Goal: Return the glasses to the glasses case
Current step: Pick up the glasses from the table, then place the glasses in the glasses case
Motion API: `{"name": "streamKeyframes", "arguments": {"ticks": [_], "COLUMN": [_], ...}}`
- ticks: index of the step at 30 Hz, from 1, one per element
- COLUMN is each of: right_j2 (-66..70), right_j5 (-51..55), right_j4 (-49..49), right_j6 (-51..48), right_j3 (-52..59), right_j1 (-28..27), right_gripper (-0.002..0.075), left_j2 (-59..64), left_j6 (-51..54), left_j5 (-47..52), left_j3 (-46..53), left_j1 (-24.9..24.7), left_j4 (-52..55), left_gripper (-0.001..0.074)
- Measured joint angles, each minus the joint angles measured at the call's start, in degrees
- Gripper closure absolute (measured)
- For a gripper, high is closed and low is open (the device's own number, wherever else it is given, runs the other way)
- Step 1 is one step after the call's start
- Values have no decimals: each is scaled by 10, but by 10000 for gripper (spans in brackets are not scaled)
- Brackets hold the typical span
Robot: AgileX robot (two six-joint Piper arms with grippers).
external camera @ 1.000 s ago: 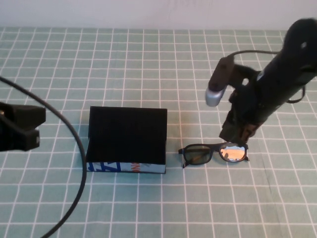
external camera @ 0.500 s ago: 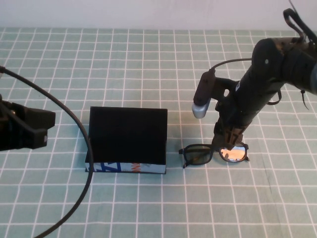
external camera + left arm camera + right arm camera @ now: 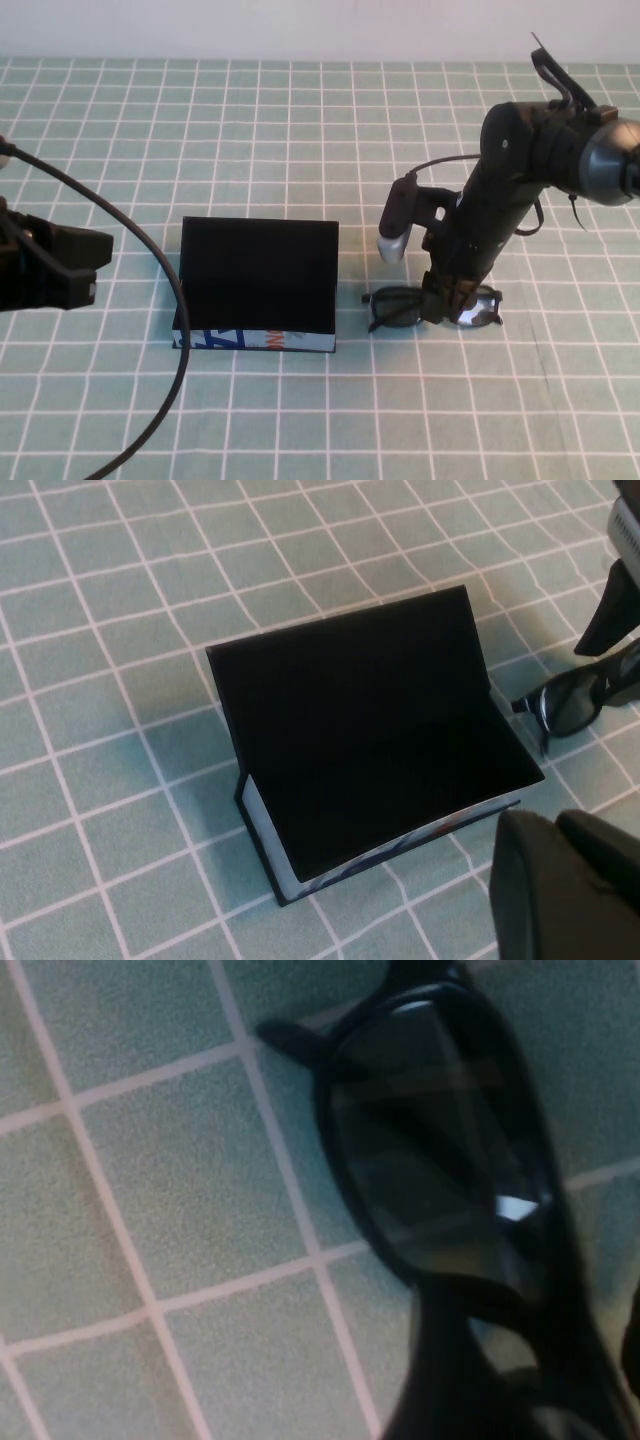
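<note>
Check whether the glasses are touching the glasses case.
Apart. The high view shows a strip of bare tablecloth between the glasses and the glasses case; the left wrist view shows it too.

The open glasses case stands on the checked cloth, its raised lid walling off the far side. Just beside it, the right gripper, jaws spread, crowds the glasses. The left gripper waits well apart, leaving the case's top unobstructed.
</note>
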Motion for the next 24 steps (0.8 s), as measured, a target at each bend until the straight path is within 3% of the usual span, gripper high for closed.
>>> {"name": "streamKeyframes", "arguments": {"ticks": [2,7,16,24], "right_j2": [4,5,5,5], "right_j5": [0,21,107,117], "right_j4": [10,16,58,111], "right_j6": [0,0,0,38], "right_j3": [0,-14,-124,-226], "right_j1": [0,0,0,17], "right_gripper": [435,653,656,656], "left_j2": [0,0,0,0], "left_j6": [0,0,0,0], "left_j5": [1,4,8,10], "left_j3": [0,0,0,0], "left_j1": [0,0,0,0], "left_j4": [0,0,1,3], "left_gripper": [734,734,734,734]}}
